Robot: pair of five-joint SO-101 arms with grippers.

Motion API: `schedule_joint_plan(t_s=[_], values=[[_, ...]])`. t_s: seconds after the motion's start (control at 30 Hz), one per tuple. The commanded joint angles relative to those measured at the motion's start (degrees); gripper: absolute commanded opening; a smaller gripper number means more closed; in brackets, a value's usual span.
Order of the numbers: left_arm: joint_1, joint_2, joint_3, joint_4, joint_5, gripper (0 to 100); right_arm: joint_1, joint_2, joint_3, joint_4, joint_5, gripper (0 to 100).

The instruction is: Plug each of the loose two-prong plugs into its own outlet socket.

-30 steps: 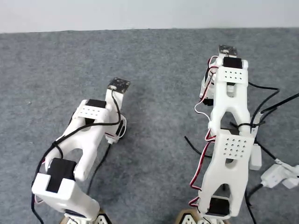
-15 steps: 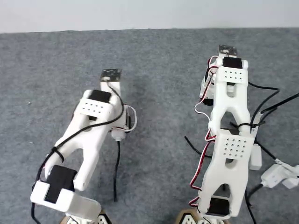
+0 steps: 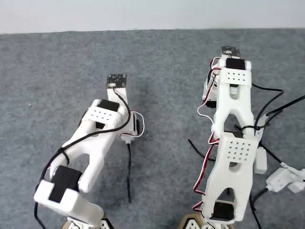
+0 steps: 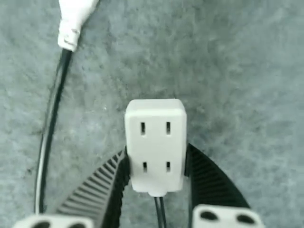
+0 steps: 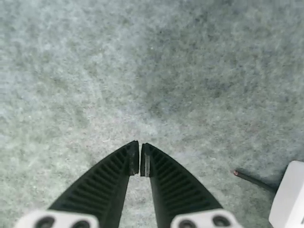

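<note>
In the left wrist view a white outlet block [image 4: 155, 118] with two pairs of slots faces the camera, and my left gripper [image 4: 156, 152] is shut on its sides. A black cord leaves the block between the fingers. Beyond it on the carpet lies a white plug [image 4: 71, 23] on a black cable [image 4: 50, 128]. From above, the outlet block and its cord show beside the left arm [image 3: 97, 136]. My right gripper [image 5: 140, 152] is shut on nothing, just above bare carpet. A white block's corner [image 5: 289, 199] sits near it.
Grey carpet covers the table. By the right arm [image 3: 233, 124], more white plug or socket pieces [image 3: 260, 161] [image 3: 284, 179] lie among tangled black cables. A loose cable end [image 5: 251, 179] points toward my right gripper. A pale wall runs along the far edge.
The left arm has swung and its wrist has shifted; the white outlet block it holds and the block's black cord have moved right. The right arm has hardly moved.
</note>
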Motion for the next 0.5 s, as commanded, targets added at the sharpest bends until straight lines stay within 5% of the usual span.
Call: schedule_joint_plan(t_s=[0.0, 0.2, 0.47], values=[[0.6, 0.3, -0.9, -1.3, 1.1, 19, -0.7, -0.8, -0.4, 0.0, 0.7, 0.9], [0.1, -1.6, -3.4, 3.0, 0.8, 19, -0.7, -0.8, -0.3, 0.0, 2.4, 0.9], [0.1, -20.4, 2.4, 4.7, -9.0, 19, -0.7, -0.8, -0.3, 0.0, 2.2, 0.9]])
